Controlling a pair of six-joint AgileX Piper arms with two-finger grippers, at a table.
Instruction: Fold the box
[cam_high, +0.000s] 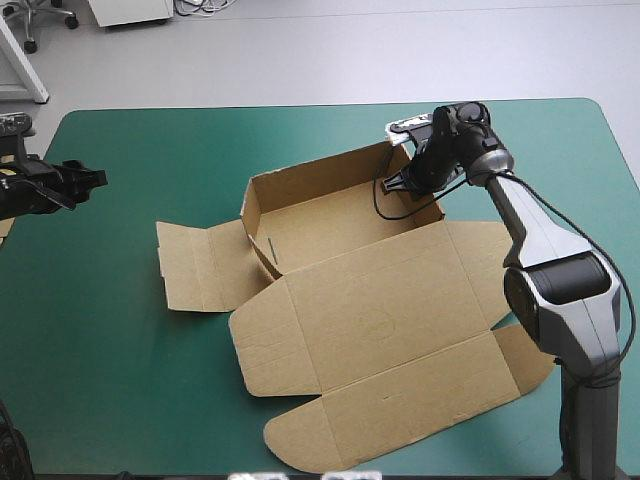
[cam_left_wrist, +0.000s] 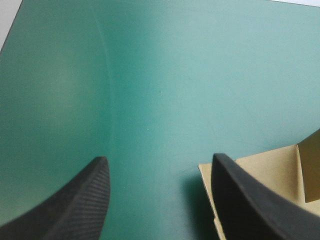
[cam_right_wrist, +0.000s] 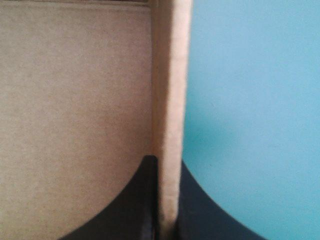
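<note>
The brown box (cam_high: 360, 300) lies mid-table as a partly raised tray. Its far wall and left wall stand up, while the wide lid panels lie flat toward the front and a side flap (cam_high: 200, 262) lies flat to the left. My right gripper (cam_high: 408, 180) is at the tray's far right corner, shut on the upright right wall (cam_right_wrist: 170, 75), one black finger on each side of it. My left gripper (cam_high: 95, 180) hovers open at the table's left edge, away from the box. In the left wrist view, the left gripper (cam_left_wrist: 160, 159) holds nothing, and a box flap (cam_left_wrist: 265, 170) shows beside one finger.
The teal-green cover (cam_high: 120, 380) shows bare at the front left and along the far side. A sliver of more brown board (cam_high: 4, 228) shows at the table's left edge under the left arm.
</note>
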